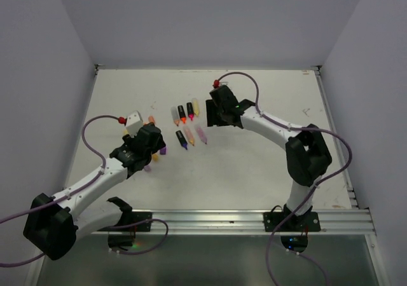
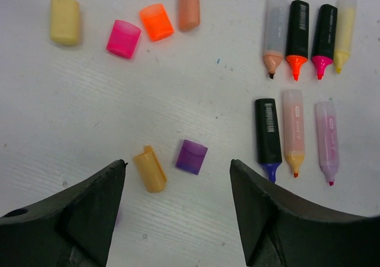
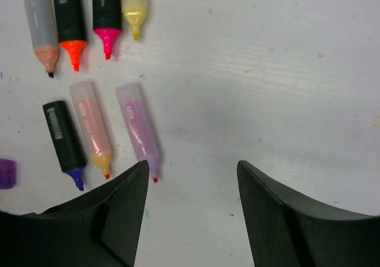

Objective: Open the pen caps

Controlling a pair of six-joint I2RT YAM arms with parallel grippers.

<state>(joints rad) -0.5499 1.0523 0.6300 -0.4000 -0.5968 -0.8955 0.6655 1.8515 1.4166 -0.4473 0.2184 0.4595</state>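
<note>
Small stubby plastic pen caps (image 2: 157, 22), yellow, pink, orange, peach, purple, lay on the white table (image 2: 89, 101), left of seven uncapped highlighters (image 2: 297, 24), left gripper (image 2: 177, 162) and right gripper (image 3: 191, 164) gaped empty above.

The white bench (image 2: 196, 83) carried seven loose caps and seven uncapped highlighters, all lying flat. A yellow cap (image 2: 65, 21), a pink cap (image 2: 123, 39), an orange cap (image 2: 157, 22) and a peach cap (image 2: 189, 8) lay in a loose row. Well apart from them, an amber cap (image 2: 150, 169) lay just beside a purple cap (image 2: 192, 156). Off to one side, a row of four highlighters (image 2: 297, 24) pointed toward a row of three highlighters (image 2: 293, 127).
</note>
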